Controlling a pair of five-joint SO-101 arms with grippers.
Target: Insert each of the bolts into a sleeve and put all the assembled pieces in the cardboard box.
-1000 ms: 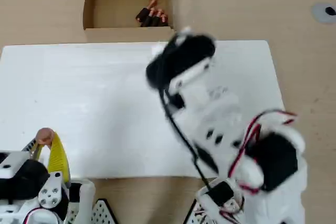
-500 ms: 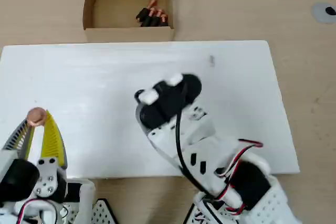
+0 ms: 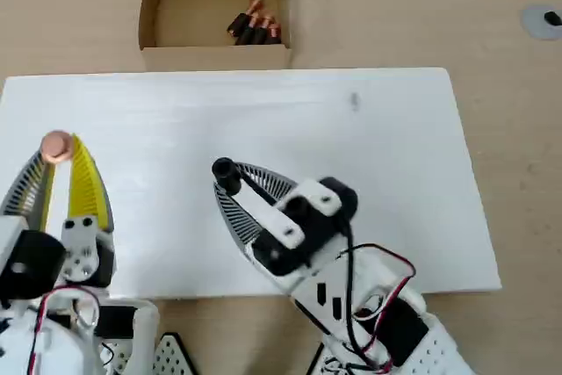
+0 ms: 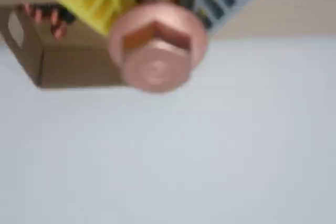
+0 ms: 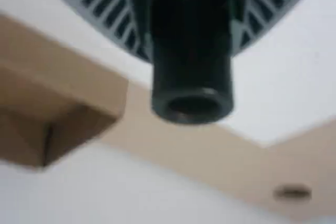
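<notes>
At the high view's left edge, the left gripper (image 3: 57,150) clamps a copper-coloured hex-head bolt (image 4: 156,51). At centre, the right gripper (image 3: 226,178) grips a black cylindrical sleeve (image 5: 191,56). Assembled pieces (image 3: 253,25) lie in the brown cardboard box (image 3: 211,57) at the top.

Black sleeve (image 5: 192,51) between 2 grey ribbed fingers (image 5: 100,3), open end outward — cardboard box (image 5: 52,124) farther off

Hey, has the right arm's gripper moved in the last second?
Yes. The right gripper, shut on a black sleeve, has drawn back from the cardboard box toward the near side of the white board.
</notes>
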